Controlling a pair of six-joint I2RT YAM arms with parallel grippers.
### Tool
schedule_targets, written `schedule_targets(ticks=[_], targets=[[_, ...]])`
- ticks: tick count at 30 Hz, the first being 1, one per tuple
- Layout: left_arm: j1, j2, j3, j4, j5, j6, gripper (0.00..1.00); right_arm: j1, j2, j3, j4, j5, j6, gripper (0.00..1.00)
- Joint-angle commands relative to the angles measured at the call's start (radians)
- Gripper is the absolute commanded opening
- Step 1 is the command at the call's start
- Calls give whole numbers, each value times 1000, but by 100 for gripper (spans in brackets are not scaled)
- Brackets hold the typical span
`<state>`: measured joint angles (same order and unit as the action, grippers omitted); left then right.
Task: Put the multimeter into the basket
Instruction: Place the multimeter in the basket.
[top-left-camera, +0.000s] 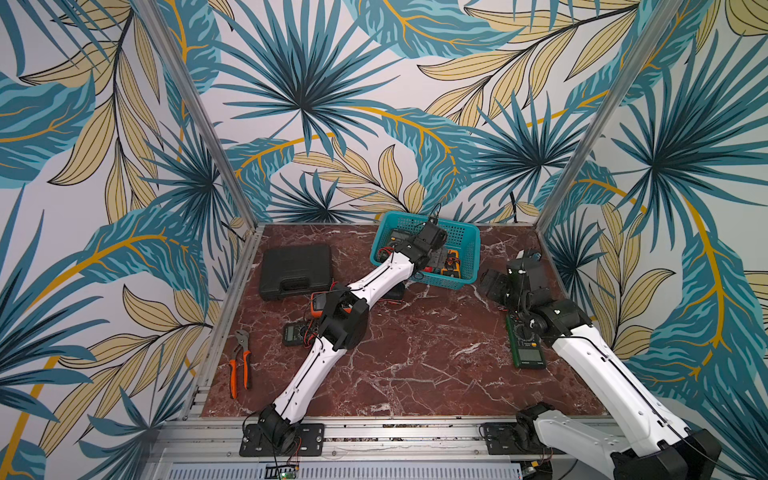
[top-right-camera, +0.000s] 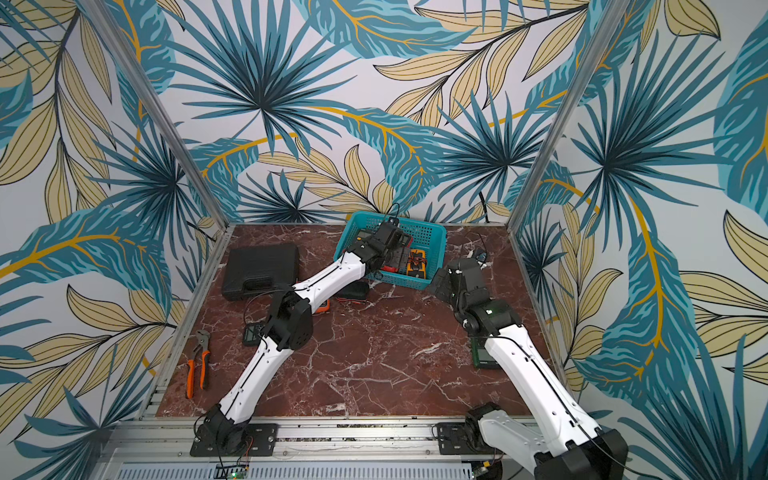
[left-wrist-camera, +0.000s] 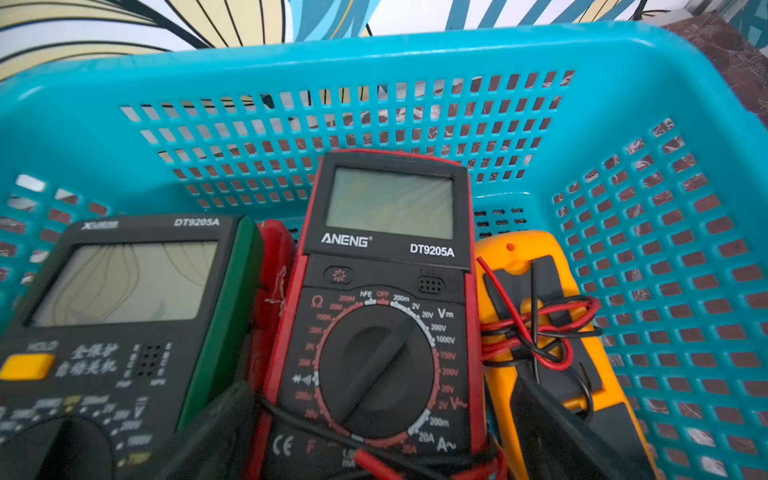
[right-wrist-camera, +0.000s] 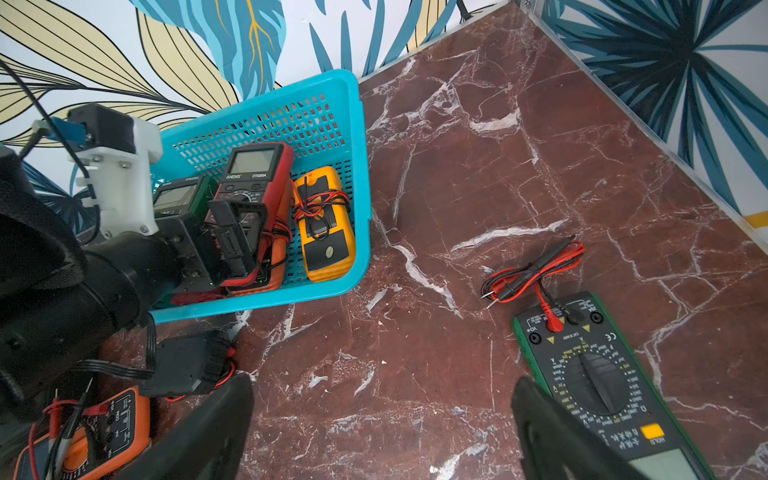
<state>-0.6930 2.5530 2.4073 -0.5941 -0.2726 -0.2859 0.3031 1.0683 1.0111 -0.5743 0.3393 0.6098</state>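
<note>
Left end effector (left-wrist-camera: 378, 390) spread inside the basket (left-wrist-camera: 291, 58), one finger either side of the red multimeter (left-wrist-camera: 386, 266) lying face-up between a green meter (left-wrist-camera: 124, 291) and a yellow meter (left-wrist-camera: 540, 286). Right end effector (right-wrist-camera: 382, 395) spread, empty, over the desk (right-wrist-camera: 498, 166).

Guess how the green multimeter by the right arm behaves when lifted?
The green multimeter looks like a rigid flat slab, so it probably won't flex or roll. Its red and black leads are plugged in and loosely bundled; they'd likely dangle and drag.
</note>
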Motion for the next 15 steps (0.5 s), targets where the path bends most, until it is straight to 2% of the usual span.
schedule_targets(ticks=[1,8,15], targets=[[2,-17,-8,-16,0,-15,100,5,1,6,-10,-3,-1,100],[2,-108,-71,4,-6,-20,100,5,-3,14,-12,-14,-21,99],[3,-290,-171,45,48,-55,100,4,17,65,-18,-81,-112,99]])
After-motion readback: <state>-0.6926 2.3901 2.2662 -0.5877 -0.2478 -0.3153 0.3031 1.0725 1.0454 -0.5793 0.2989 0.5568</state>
